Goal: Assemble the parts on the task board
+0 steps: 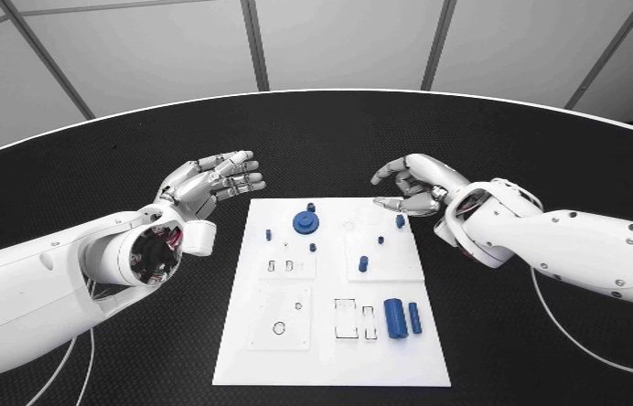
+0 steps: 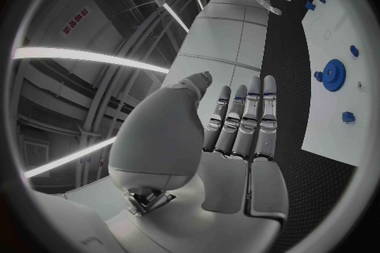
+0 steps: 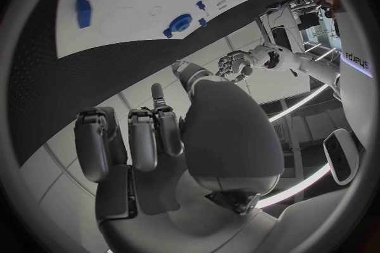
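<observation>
1. Our left hand (image 1: 211, 182) hangs over the black table (image 1: 132, 159) just beside the far left corner of the white board (image 1: 330, 351). Its fingers (image 2: 241, 114) are straight and a little apart, and it holds nothing.
2. Our right hand (image 1: 415, 186) is at the far right corner of the board. Its fingers (image 3: 142, 139) are curled in, and we see nothing between them; the tips are near a small blue peg (image 1: 400, 221) but, as far as we can tell, not touching it.
3. The parts lie or stand on the board. A blue gear (image 1: 306, 222) sits on the far part of the board. Another small peg (image 1: 363, 263) stands near the middle, and two blue cylinders (image 1: 396, 318) lie side by side on the near right part, beside an empty rectangular slot (image 1: 344, 319).
4. We judge that the parts are hard plastic, stiff and very light. They will not bend or break easily, but the smooth surface may slip between metal fingertips, and a light peg can tip over from a small push.
5. For the cylinders, we would pinch across the middle of the long body, so that it does not turn in the grip. For the gear, the raised hub in the centre seems better than the teeth. For a standing peg, we would take its upper end from two opposite sides.
6. The board itself seems flat and light, so it may slide on the table when we press a part into it.
</observation>
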`<state>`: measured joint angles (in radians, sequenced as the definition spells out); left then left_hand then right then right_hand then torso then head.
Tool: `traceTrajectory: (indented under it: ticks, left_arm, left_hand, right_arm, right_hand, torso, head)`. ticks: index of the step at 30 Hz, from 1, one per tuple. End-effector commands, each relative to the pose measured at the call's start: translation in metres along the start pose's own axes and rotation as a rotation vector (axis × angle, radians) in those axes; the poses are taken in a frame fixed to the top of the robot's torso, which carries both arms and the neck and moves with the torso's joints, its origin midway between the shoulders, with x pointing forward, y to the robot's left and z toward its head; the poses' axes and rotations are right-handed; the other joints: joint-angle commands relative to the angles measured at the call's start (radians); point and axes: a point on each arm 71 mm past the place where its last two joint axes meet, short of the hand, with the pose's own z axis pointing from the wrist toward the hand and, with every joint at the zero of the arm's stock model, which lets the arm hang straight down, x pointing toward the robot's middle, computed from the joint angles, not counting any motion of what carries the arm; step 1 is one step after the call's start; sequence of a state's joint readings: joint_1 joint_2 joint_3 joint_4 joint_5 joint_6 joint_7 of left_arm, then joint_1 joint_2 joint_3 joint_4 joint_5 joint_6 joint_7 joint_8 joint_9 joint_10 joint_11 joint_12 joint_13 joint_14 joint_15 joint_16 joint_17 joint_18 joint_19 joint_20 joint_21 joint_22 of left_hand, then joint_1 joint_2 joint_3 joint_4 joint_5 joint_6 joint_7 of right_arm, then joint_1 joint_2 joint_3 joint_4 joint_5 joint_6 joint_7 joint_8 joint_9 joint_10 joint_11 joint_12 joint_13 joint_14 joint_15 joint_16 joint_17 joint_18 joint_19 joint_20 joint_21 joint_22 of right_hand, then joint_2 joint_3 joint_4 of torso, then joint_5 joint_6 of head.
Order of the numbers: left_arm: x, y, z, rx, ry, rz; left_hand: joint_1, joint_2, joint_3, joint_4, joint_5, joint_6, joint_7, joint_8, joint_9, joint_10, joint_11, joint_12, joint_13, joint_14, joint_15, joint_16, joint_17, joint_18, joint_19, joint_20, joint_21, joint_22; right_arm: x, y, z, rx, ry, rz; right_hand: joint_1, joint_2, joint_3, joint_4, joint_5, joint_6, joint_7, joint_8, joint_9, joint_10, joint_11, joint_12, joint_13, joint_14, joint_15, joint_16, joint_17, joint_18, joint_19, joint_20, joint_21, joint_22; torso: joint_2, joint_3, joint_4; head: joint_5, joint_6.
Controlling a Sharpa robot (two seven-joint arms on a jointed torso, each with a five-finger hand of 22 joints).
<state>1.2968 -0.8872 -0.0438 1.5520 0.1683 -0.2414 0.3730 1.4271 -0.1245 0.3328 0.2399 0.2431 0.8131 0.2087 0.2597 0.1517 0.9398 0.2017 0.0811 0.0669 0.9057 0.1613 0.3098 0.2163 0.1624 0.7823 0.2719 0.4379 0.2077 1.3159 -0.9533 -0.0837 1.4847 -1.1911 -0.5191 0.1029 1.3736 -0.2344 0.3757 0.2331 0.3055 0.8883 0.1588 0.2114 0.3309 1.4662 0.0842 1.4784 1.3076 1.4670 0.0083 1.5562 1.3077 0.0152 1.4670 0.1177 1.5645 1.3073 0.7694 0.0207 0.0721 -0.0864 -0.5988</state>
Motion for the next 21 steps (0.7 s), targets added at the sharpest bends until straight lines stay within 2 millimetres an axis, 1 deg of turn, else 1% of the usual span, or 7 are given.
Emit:
traceTrajectory:
  ticks: [1,3,7,10,13,15,21]
  left_arm:
    - [0.0,0.0,0.001,0.0,0.001,0.0]
    - [0.0,0.0,0.001,-0.001,0.002,-0.001]
    - [0.0,0.001,0.001,-0.002,0.001,0.0]
    - [-0.001,0.001,0.001,-0.002,0.0,0.0]
    - [-0.002,0.0,0.001,-0.001,-0.003,0.001]
    - [-0.002,0.0,0.001,-0.001,-0.004,0.001]
    - [-0.003,0.0,0.001,-0.001,-0.004,0.001]
  left_hand:
    - [-0.004,-0.008,0.006,0.0,-0.004,0.004,0.047,-0.007,-0.001,0.004,0.003,-0.004,-0.001,-0.009,0.0,-0.005,0.001,0.018,-0.006,-0.001,0.007,0.001]
    - [-0.004,-0.008,0.006,0.0,-0.004,0.004,0.047,-0.007,-0.001,0.004,0.003,-0.004,-0.001,-0.009,0.0,-0.005,0.001,0.018,-0.006,-0.001,0.007,0.001]
    - [-0.004,-0.009,0.007,-0.001,-0.004,0.005,0.046,-0.007,-0.001,0.005,0.003,-0.004,-0.001,-0.01,0.0,-0.005,0.001,0.018,-0.007,-0.001,0.007,0.001]
    - [-0.004,-0.009,0.007,-0.001,-0.004,0.005,0.046,-0.007,-0.001,0.005,0.003,-0.004,-0.001,-0.01,0.0,-0.005,0.001,0.018,-0.007,-0.001,0.007,0.001]
    - [-0.004,-0.009,0.007,-0.001,-0.004,0.005,0.046,-0.007,-0.001,0.005,0.003,-0.004,-0.001,-0.01,0.0,-0.005,0.001,0.018,-0.007,-0.001,0.007,0.001]
    - [-0.004,-0.009,0.007,-0.001,-0.004,0.005,0.046,-0.007,-0.001,0.005,0.003,-0.004,-0.001,-0.01,0.0,-0.005,0.001,0.018,-0.007,-0.001,0.007,0.001]
    - [-0.004,-0.009,0.007,-0.001,-0.004,0.005,0.046,-0.007,-0.001,0.005,0.003,-0.004,-0.001,-0.01,0.0,-0.005,0.001,0.018,-0.007,-0.001,0.007,0.001]
  right_arm:
    - [-0.011,-0.019,-0.009,0.037,-0.008,-0.013]
    - [-0.012,-0.028,-0.012,0.059,-0.003,-0.016]
    - [-0.005,-0.044,-0.021,0.107,0.024,-0.016]
    - [0.003,-0.053,-0.027,0.136,0.046,-0.013]
    - [0.011,-0.058,-0.029,0.153,0.065,-0.009]
    - [0.015,-0.059,-0.03,0.159,0.076,-0.007]
    - [0.021,-0.061,-0.028,0.176,0.095,-0.004]
  right_hand:
    - [0.005,-0.004,0.0,-0.005,0.004,0.005,0.0,0.004,0.0,0.022,-0.008,0.0,0.175,0.096,-0.009,0.001,0.229,-0.015,0.104,-0.008,0.006,0.263]
    - [0.007,-0.006,0.0,-0.006,0.005,0.006,-0.001,0.004,0.0,0.023,-0.008,0.001,0.176,0.096,-0.009,0.001,0.229,-0.015,0.104,-0.009,0.006,0.263]
    - [0.01,-0.009,0.001,-0.008,0.006,0.007,-0.002,0.004,-0.001,0.023,-0.009,0.001,0.176,0.096,-0.01,0.001,0.23,-0.015,0.104,-0.01,0.006,0.263]
    - [0.011,-0.012,0.0,-0.009,0.006,0.007,-0.001,0.003,-0.001,0.022,-0.009,-0.001,0.174,0.096,-0.01,0.001,0.23,-0.015,0.104,-0.01,0.006,0.263]
    - [0.011,-0.015,-0.001,-0.009,0.004,0.003,-0.001,0.001,-0.003,0.021,-0.01,-0.002,0.173,0.096,-0.009,0.001,0.229,-0.015,0.104,-0.01,0.006,0.263]
    - [0.011,-0.016,-0.001,-0.009,0.004,0.002,-0.001,0.0,-0.003,0.021,-0.009,-0.002,0.173,0.096,-0.009,0.001,0.229,-0.015,0.104,-0.01,0.006,0.263]
    - [0.015,-0.019,-0.002,-0.011,0.001,-0.007,0.0,-0.006,-0.007,0.019,-0.009,-0.005,0.171,0.096,-0.008,0.001,0.228,-0.015,0.104,-0.01,0.006,0.263]
  torso:
    - [-0.002,0.0066,-0.0035]
    - [-0.002,0.0074,-0.0022]
    - [-0.003,0.0078,-0.0021]
    - [-0.003,0.0064,-0.0037]
    - [-0.001,0.0083,-0.004]
    - [-0.002,0.0067,-0.0036]
    - [-0.002,0.0046,-0.0011]
  head:
    - [-0.007,0.001]
    - [-0.01,-0.001]
    - [-0.009,-0.002]
    - [-0.009,-0.003]
    - [-0.008,-0.003]
    - [-0.009,-0.004]
    - [-0.013,-0.006]
